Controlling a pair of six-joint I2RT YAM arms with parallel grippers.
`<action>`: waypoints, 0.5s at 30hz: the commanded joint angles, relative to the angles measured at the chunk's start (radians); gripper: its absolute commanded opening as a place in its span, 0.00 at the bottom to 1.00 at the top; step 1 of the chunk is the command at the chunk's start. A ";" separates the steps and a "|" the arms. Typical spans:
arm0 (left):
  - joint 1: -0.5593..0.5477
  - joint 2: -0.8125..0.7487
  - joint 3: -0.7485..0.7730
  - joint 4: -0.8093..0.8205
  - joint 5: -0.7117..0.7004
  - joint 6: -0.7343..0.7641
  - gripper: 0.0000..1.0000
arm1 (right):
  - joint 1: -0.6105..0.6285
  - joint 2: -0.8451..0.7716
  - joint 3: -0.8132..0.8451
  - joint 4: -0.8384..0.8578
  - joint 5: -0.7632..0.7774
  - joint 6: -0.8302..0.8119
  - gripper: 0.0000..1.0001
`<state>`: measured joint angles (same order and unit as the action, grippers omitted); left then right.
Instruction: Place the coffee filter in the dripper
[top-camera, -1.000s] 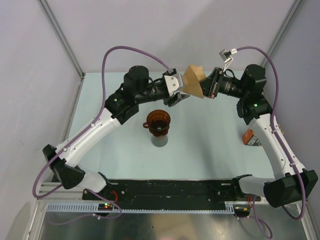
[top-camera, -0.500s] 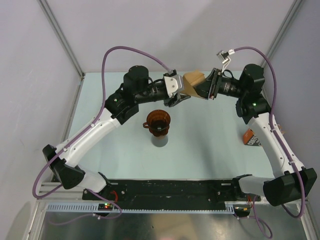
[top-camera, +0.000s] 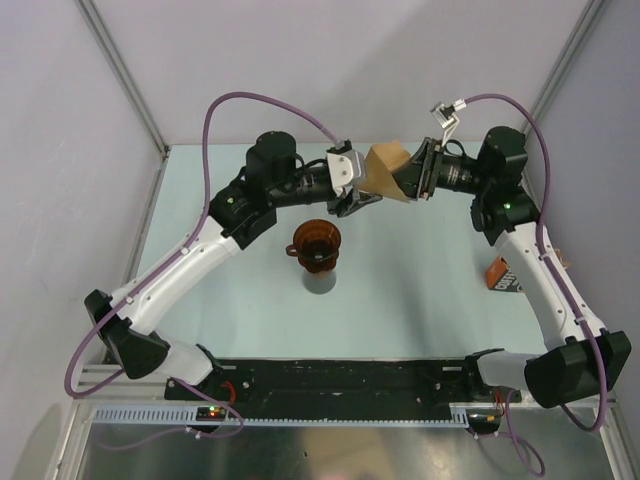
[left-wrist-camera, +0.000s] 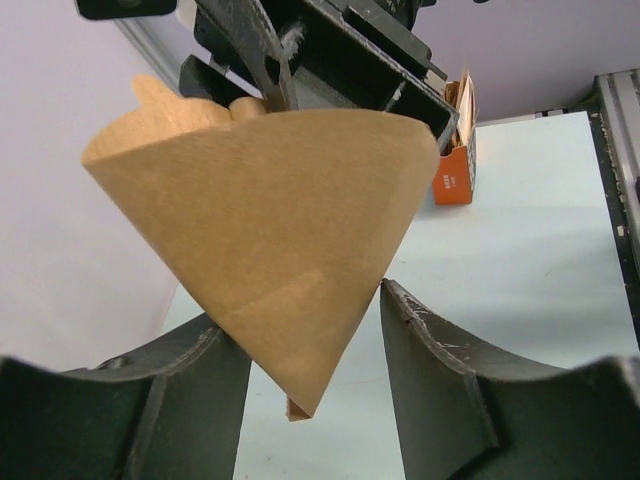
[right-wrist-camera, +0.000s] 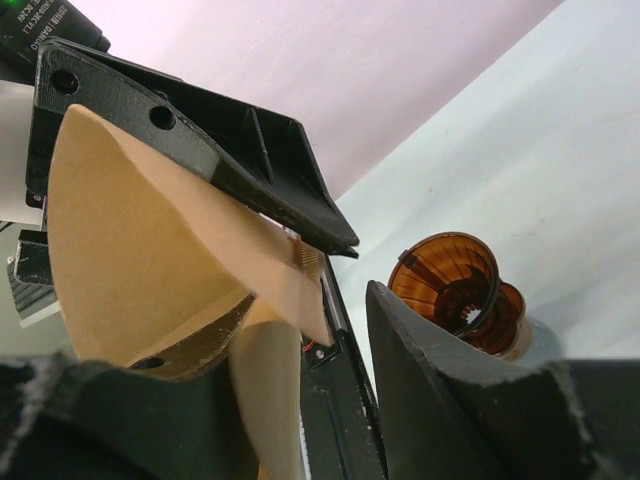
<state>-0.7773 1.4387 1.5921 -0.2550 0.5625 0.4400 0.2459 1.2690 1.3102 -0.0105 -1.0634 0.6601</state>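
Fingers of the left gripper (left-wrist-camera: 300, 310) press in on both sides of the opened coffee filter (left-wrist-camera: 270, 230), low on the cone, its point hanging down between them. Right gripper (top-camera: 410, 180): fingers parted about the filter's rim, a gap on one side, no grip. Filter aloft over the table's (top-camera: 420, 290) far side, well apart from the dripper (top-camera: 315, 243), which sits atop a grey beaker (top-camera: 321, 282).

Orange bag (top-camera: 503, 275), grey beaker (top-camera: 320, 283) on table (top-camera: 400, 300)
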 joint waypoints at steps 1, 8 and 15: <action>0.020 -0.059 -0.019 0.017 0.036 -0.022 0.57 | -0.019 -0.030 0.011 -0.020 -0.010 -0.052 0.47; 0.023 -0.063 -0.026 -0.015 0.046 0.023 0.50 | -0.027 -0.040 0.026 -0.094 -0.007 -0.104 0.36; 0.024 -0.057 -0.016 -0.015 0.023 0.059 0.45 | -0.011 -0.029 0.026 -0.146 -0.022 -0.130 0.25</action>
<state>-0.7605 1.4117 1.5669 -0.2787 0.5869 0.4580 0.2260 1.2552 1.3102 -0.1287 -1.0641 0.5606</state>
